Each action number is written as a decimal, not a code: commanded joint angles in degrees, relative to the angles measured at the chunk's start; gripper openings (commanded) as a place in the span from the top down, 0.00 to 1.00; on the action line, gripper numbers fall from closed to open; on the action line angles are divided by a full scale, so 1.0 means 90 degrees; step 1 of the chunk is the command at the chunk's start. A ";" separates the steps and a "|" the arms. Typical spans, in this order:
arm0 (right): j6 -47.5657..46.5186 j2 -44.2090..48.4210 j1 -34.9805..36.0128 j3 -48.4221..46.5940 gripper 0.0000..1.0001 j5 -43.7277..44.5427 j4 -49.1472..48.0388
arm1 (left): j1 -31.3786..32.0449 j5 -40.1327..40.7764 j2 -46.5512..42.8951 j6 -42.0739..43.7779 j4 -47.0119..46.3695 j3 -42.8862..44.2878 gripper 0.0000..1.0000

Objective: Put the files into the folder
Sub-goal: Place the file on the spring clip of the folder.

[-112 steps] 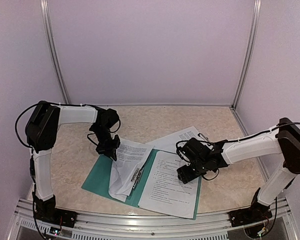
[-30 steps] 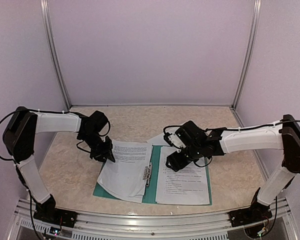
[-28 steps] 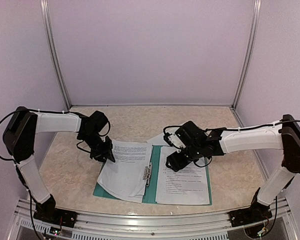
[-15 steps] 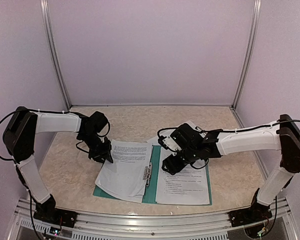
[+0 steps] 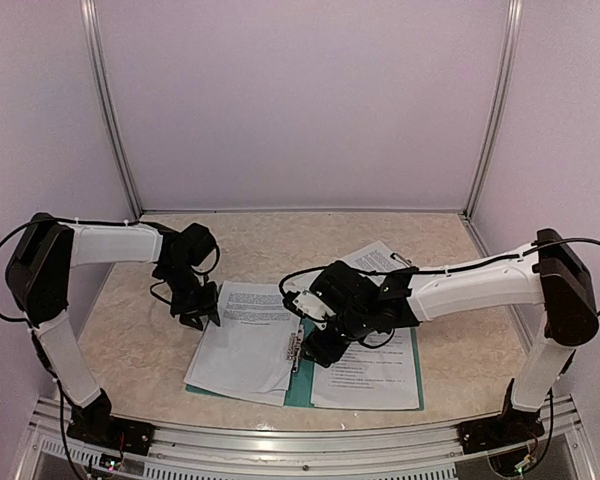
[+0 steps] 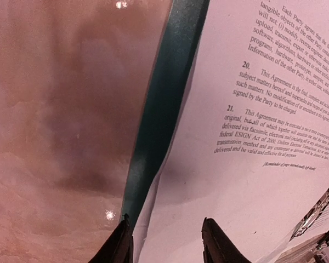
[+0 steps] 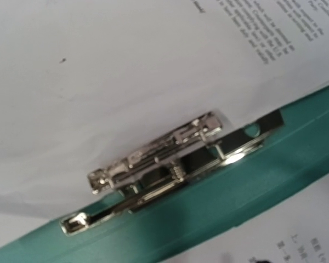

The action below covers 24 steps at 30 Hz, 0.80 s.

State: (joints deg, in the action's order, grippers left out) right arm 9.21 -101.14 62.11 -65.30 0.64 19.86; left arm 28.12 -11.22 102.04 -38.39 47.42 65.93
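Note:
The teal folder [image 5: 302,385] lies open near the table's front edge. White printed files [image 5: 245,340] rest on its left leaf, and another sheet [image 5: 370,365] lies on the right leaf. My left gripper [image 5: 202,315] sits at the far left corner of the left sheets. In the left wrist view it is open [image 6: 164,244], with its fingertips [image 6: 123,241] astride the paper edge and the folder's teal border [image 6: 162,109]. My right gripper [image 5: 315,352] hovers low over the spine. Its wrist view shows the silver clip [image 7: 159,159] on the folder [image 7: 236,186] close up, with no fingers in view.
A further printed sheet [image 5: 372,258] with a small clip at its far corner sticks out behind the right arm. The beige marbled tabletop [image 5: 140,330] is bounded by pale walls with metal posts [image 5: 110,110]. An aluminium rail [image 5: 280,440] runs along the near edge.
My left jaws have spread apart and let go of the sheet corner, and the sheets now lie flatter. My right arm has swung left, from the right leaf to the spine clip.

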 commanded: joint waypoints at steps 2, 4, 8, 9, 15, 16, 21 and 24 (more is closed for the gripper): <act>-0.0005 0.0022 0.0026 -0.0019 0.31 -0.0055 0.0013 | 0.0299 0.1185 -0.0519 0.0071 0.0522 0.0382 0.51; 0.0038 0.0045 0.0022 0.0034 0.32 -0.0057 -0.0042 | 0.0463 0.1112 -0.0671 0.0156 0.0323 0.0447 0.49; 0.0150 0.0156 0.0015 0.0177 0.32 -0.0058 -0.0204 | 0.0684 0.0192 -0.0512 0.0151 -0.0407 0.0462 0.48; 0.0175 0.0213 0.0021 0.0246 0.32 -0.0057 -0.0276 | 0.0714 -0.0030 -0.0399 0.0100 -0.0562 0.0474 0.48; 0.0136 0.0387 0.0178 0.0490 0.33 -0.0155 -0.0558 | 0.0869 -0.0956 0.0127 -0.0234 -0.1356 0.0259 0.48; 0.0082 0.0353 0.0239 0.0476 0.34 -0.0125 -0.0539 | 0.0878 -0.1010 0.0182 -0.0295 -0.1440 0.0195 0.48; -0.0163 0.0077 0.0526 0.0361 0.39 0.0164 -0.0551 | 0.0898 -0.1194 0.0215 -0.0499 -0.1797 -0.0198 0.49; -0.0344 -0.0110 0.0655 0.0161 0.42 0.0354 -0.0371 | 0.0899 -0.1102 0.0225 -0.0526 -0.1818 -0.0326 0.50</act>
State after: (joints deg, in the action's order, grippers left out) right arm 8.51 -99.68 66.37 -61.80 1.06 15.55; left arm 35.77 -20.08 103.37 -41.85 33.67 64.66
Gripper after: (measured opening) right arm 0.593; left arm 0.505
